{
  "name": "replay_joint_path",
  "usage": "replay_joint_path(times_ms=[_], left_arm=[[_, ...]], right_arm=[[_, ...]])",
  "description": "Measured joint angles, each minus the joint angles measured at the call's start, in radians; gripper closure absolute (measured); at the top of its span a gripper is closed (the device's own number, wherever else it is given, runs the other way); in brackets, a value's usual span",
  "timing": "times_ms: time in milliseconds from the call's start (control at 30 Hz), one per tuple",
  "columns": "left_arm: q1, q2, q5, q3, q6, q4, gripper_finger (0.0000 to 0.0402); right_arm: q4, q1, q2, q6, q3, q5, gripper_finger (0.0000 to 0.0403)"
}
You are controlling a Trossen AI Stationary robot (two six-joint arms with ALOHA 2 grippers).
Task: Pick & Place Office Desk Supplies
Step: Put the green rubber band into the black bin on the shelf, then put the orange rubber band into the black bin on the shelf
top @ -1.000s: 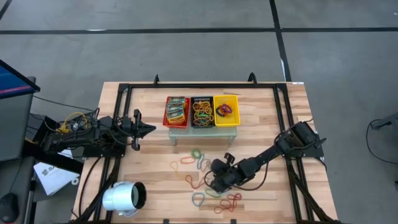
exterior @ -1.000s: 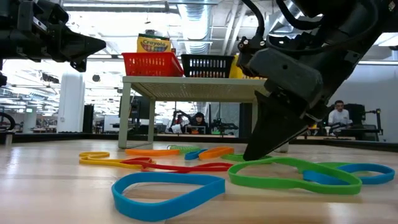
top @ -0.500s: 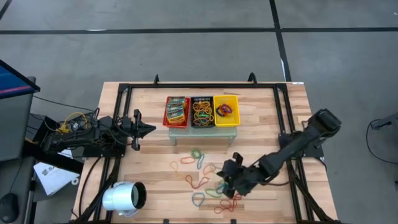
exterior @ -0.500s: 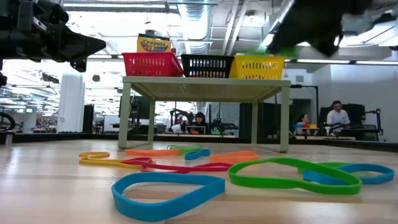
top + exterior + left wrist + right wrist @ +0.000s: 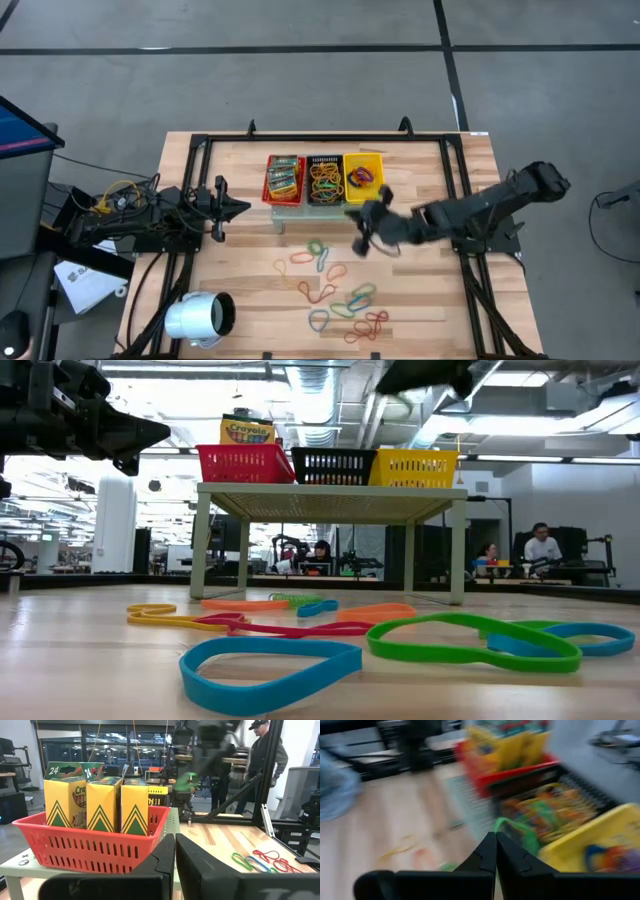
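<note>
My right gripper (image 5: 365, 226) hangs in the air just near of the shelf with the red (image 5: 284, 178), black (image 5: 324, 179) and yellow (image 5: 364, 177) mesh baskets, shut on a green rubber band (image 5: 516, 827). The left wrist view shows that band (image 5: 187, 779) as a green blur under the far arm. Several coloured rubber bands (image 5: 345, 300) lie flat on the wooden table (image 5: 420, 310), seen up close in the low view (image 5: 470, 640). Green-yellow packets (image 5: 100, 802) stand upright in the red basket. My left gripper (image 5: 238, 208) waits shut, left of the shelf. My right gripper pinches the green rubber band between its two shut fingers (image 5: 485, 852). A loop of it (image 5: 501, 826) sticks out past the fingertips. The band is lifted clear of the table. Motion blur hides how many strands sit in the pinch.
A white cylinder (image 5: 200, 318) lies at the table's near left corner. The baskets sit on a small pale-green shelf (image 5: 330, 495) raised on legs. Black frame rails (image 5: 195, 200) run along the table's sides. People sit in the room beyond (image 5: 545, 545).
My right gripper has risen from the rubber bands on the near part of the table, swung up and toward the far edge, and now hangs near the baskets. A green band went up with it, lifted clear. The other bands stayed where they lay.
</note>
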Motion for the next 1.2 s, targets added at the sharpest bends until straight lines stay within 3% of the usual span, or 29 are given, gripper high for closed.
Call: replay_joint_path(times_ms=[200,367,567,767,900,1200], left_arm=[[0.0,0.0,0.0,0.0,0.0,0.0,0.0394],[0.0,0.0,0.0,0.0,0.0,0.0,0.0394],[0.0,0.001,0.0,0.0,0.0,0.0,0.0394],[0.0,0.005,0.0,0.0,0.0,0.0,0.0394],[0.0,0.005,0.0,0.0,0.0,0.0,0.0394],[0.0,0.008,0.0,0.0,0.0,0.0,0.0394]], right_arm=[[0.027,-0.201,-0.01,-0.107,0.0,-0.012,0.0403],[0.103,-0.309,0.001,-0.168,0.0,-0.115,0.0403],[0.132,-0.36,0.044,-0.177,0.001,-0.187,0.0403],[0.144,-0.358,0.076,-0.202,0.0,-0.19,0.0399],[0.161,-0.349,0.075,-0.241,0.001,-0.188,0.0368],[0.163,-0.321,0.068,-0.288,0.012,-0.175,0.0254]])
